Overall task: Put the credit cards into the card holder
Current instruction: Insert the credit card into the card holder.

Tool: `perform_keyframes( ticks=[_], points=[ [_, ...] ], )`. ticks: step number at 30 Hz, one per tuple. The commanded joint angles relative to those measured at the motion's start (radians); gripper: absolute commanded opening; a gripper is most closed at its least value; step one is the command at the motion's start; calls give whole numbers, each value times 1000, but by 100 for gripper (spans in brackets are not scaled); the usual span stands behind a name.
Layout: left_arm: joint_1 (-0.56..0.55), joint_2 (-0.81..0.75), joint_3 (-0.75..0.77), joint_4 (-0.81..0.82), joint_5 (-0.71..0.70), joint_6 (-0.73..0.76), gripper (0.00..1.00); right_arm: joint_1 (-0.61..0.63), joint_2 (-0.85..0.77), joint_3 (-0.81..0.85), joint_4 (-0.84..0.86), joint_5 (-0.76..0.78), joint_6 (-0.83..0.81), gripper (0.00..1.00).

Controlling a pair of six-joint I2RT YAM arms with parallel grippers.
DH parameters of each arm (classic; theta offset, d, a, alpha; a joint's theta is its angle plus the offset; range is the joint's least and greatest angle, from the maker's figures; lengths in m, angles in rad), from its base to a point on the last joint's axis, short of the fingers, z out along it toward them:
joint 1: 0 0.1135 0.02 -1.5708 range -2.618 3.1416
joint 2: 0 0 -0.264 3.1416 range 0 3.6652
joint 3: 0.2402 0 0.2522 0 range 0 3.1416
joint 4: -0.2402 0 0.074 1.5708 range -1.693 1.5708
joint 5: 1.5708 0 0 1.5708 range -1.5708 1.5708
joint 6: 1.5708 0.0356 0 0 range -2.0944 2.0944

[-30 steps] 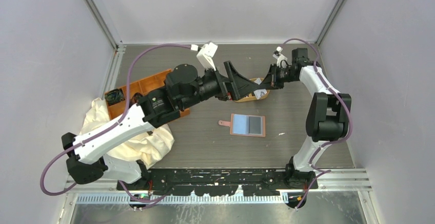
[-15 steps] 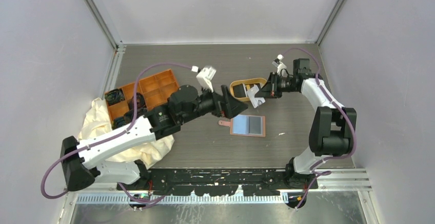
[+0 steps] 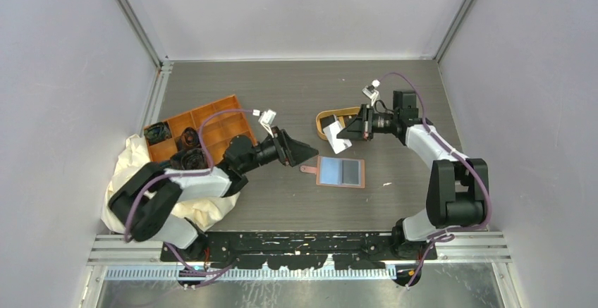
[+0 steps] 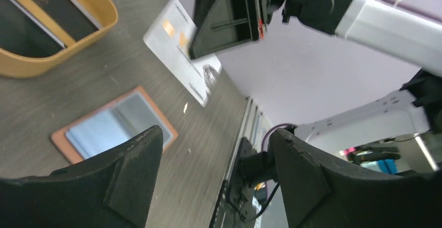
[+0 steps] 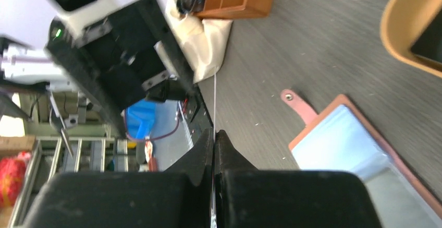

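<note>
Dark grey wood-grain desk (image 3: 282, 89) carries a crumpled cream cloth (image 3: 127, 163) and an orange plastic compartment tray (image 3: 211, 114) at its left. Left fingers (image 4: 130, 170) gape wide and empty just left of the flat pinkish-brown leather-like card holder (image 3: 340, 173), which lies unfolded mid-desk, bluish pockets up. Beyond it, an oval tan-rimmed tray (image 3: 321, 121) holds black cards (image 4: 68, 11). Right fingers (image 5: 198, 160) pinch a thin white rectangular credit card (image 3: 336, 140) above the desk, between tray and holder.
</note>
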Motion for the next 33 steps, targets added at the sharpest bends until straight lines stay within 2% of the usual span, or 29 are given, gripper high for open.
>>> perform_keyframes(
  ticks=[1, 3, 8, 19, 33],
  points=[
    [84, 195, 64, 525, 189, -257, 76, 56, -89, 18, 56, -86, -26, 2],
    [87, 246, 94, 526, 218, -267, 72, 73, -114, 23, 28, -88, -63, 2],
    [87, 233, 75, 526, 168, -202, 72, 95, -147, 23, 11, -96, -94, 2],
    [86, 264, 128, 526, 208, -229, 42, 144, -132, 48, -80, -96, -182, 2],
    [79, 300, 131, 525, 240, -237, 40, 152, -135, 51, -79, -97, -186, 3]
  ],
)
